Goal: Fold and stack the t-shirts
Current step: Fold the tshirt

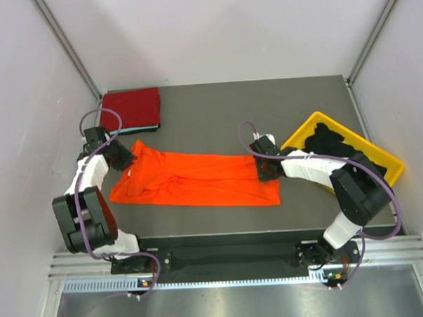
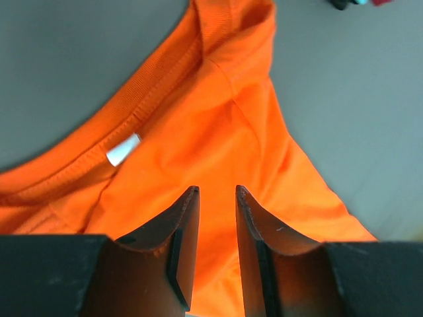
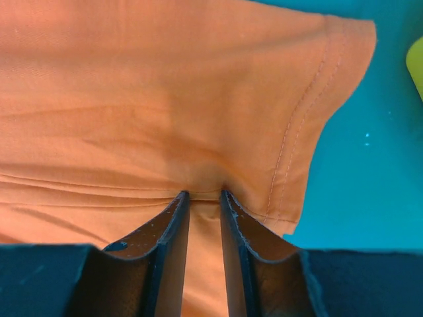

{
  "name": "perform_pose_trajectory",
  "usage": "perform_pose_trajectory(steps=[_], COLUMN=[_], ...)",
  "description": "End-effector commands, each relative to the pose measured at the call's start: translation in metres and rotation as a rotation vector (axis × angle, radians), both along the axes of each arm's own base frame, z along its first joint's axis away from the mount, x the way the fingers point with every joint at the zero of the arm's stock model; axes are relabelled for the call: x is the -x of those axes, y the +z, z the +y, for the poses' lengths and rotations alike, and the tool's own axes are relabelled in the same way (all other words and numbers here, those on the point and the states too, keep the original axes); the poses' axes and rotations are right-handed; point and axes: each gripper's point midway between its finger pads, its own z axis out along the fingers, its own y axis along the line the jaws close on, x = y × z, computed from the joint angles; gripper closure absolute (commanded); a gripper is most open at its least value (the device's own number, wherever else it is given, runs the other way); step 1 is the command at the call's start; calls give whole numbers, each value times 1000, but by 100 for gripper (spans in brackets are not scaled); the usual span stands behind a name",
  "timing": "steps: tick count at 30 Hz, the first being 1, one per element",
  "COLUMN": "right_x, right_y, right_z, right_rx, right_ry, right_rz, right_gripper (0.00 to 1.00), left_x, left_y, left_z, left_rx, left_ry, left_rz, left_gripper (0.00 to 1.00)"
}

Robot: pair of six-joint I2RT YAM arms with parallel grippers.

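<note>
The bright orange cloth t-shirt (image 1: 198, 181) lies as a long strip mid-frame on the grey bench (image 1: 217, 116), with left hand (image 2: 216, 191) and right hand (image 3: 203, 193) both parted, empty, over opposite ends, likely poised to fold it.

Left gripper (image 2: 216, 191) and right gripper (image 3: 203, 193) are both hanging low, pointing down, jaws sitting slightly apart.

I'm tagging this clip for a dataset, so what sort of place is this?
Probably a robotics lab test cell: plain white panel walls enclose a grey table, two robot arms are bolted along a metal rail, and a yellow plastic bin holds black shirts.
</note>
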Motion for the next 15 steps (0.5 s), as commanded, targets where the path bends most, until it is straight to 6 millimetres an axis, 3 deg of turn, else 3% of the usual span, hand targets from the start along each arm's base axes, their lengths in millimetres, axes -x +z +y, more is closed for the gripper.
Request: perform_pose_trajectory(steps=[1, 8, 13, 15], right_x=[0, -1, 12, 18], right_y=[6, 46, 46, 38], right_z=[-20, -12, -19, -22], right_rx=[26, -56, -73, -76], right_ry=[-64, -31, -19, -16], right_rz=[-32, -61, -30, -7], right_gripper=[74, 74, 74, 74], left_x=[-25, -36, -42, -47], left_y=[11, -1, 13, 22], left_z=[8, 1, -10, -25], left_rx=[-20, 29, 48, 78], left_ry=[6, -53, -102, -155], left_rz=[-68, -45, -117, -163], left_gripper=[67, 69, 70, 70])
